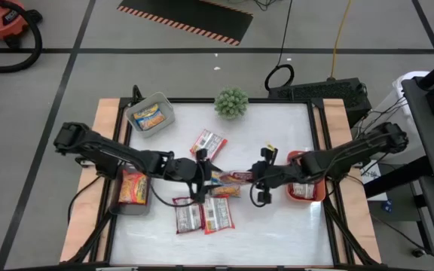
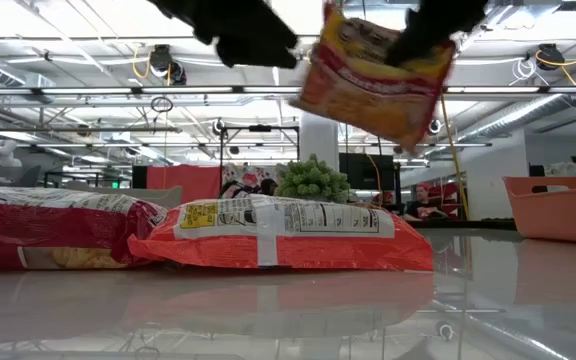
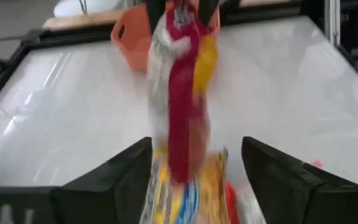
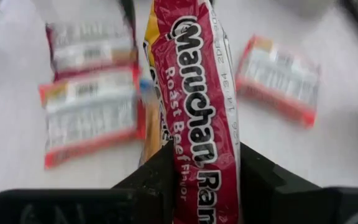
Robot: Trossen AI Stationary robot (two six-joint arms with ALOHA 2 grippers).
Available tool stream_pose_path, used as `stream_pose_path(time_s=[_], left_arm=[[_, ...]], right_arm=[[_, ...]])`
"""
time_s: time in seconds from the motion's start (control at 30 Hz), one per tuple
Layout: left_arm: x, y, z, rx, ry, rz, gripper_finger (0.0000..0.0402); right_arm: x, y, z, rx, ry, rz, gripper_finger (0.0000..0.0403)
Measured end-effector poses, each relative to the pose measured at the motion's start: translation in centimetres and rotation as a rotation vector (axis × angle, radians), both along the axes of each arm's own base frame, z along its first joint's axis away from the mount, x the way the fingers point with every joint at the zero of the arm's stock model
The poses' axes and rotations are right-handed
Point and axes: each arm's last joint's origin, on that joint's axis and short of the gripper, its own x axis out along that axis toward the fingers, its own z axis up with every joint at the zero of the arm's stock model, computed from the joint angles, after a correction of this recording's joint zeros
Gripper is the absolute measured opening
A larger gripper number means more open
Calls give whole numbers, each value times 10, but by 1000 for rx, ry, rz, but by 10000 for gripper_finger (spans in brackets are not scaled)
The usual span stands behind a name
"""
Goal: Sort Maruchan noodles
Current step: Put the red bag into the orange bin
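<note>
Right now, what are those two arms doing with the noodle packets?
They are sorting ramen. The right gripper is shut on a red Maruchan packet, lifted above mid-table, while the left gripper stands open around its other end. Four packets lie loose on the table; others sit in the grey bins and orange bin.

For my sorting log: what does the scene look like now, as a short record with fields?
held packet: red noodle packet, lifted above the table's middle
right end effector: shut on the red noodle packet
left end effector: open, fingers either side of the packet's other end
orange bin: right side, holds a packet
grey bins: left side, each holds a yellow packet
loose packets: several on the table
plant: far edge
</note>
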Motion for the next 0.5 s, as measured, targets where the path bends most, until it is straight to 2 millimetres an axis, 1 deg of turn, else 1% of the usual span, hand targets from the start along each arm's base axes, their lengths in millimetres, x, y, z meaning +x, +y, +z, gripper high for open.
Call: stream_pose_path(time_s=[0.13,0.27,0.37,0.5], left_arm=[[-18,5,19,-4,5,25,269],[-30,8,29,-12,5,50,271],[-33,9,33,-22,-2,60,271],[-34,9,31,-23,15,63,271]], right_arm=[[-21,-4,5,93,83,-49,113],[-46,-10,15,187,154,-69,114],[-67,-15,23,248,194,-80,110],[-93,-22,32,333,235,-107,110]])
